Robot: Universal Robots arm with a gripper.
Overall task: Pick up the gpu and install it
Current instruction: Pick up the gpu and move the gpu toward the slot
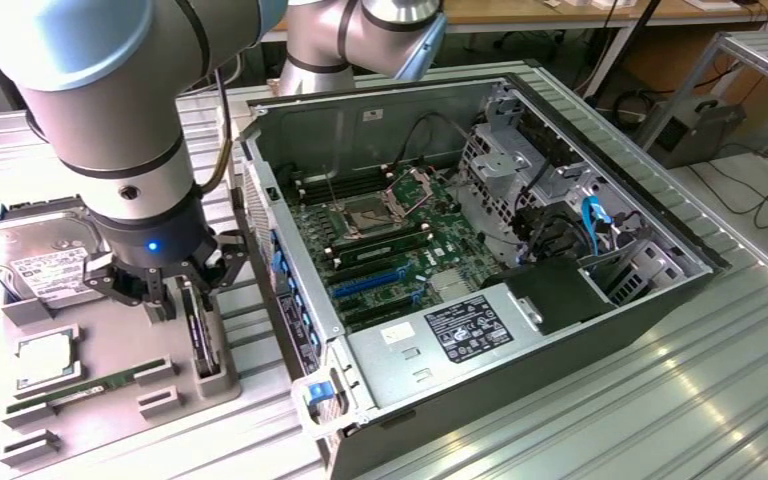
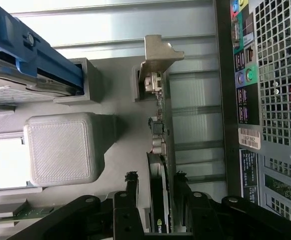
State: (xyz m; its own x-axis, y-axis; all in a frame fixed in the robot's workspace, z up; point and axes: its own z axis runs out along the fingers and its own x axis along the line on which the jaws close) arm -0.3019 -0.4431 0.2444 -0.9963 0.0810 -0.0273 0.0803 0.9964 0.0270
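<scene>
**Straddling the gpu with fingers wide, nothing gripped yet**

The gpu point(image 1: 203, 338) stood on its long edge in a slot of the grey tray point(image 1: 107, 338), at the side of the tray nearest the computer case point(image 1: 357, 110). In the wrist view its silver bracket point(image 2: 158, 54) sat against a small raised block at the far end of the slot. That upright pose looked deliberate: it left both flat faces of the card free to be pinched from above.

The gripper point(image 1: 184, 300) hung directly over the card with its fingers point(image 2: 131, 185) spread wide, one on each side. A visible gap remained between each finger and the card, so it was straddled, not held. I judged the pick-up as lined up but not made.

The tray also held other parts, each in its own recess: a hard drive point(image 1: 37, 255) with a white label at the far end, a square processor chip point(image 1: 40, 362) nearer the middle, and a narrow green memory stick point(image 1: 84, 388) standing on its edge beside it.

The case lay on its side on the ribbed metal bench point(image 1: 624, 400) with its panel off, so the green motherboard point(image 1: 384, 255) faced up. Blue expansion slots showed on the board, and no card stood in them.
</scene>
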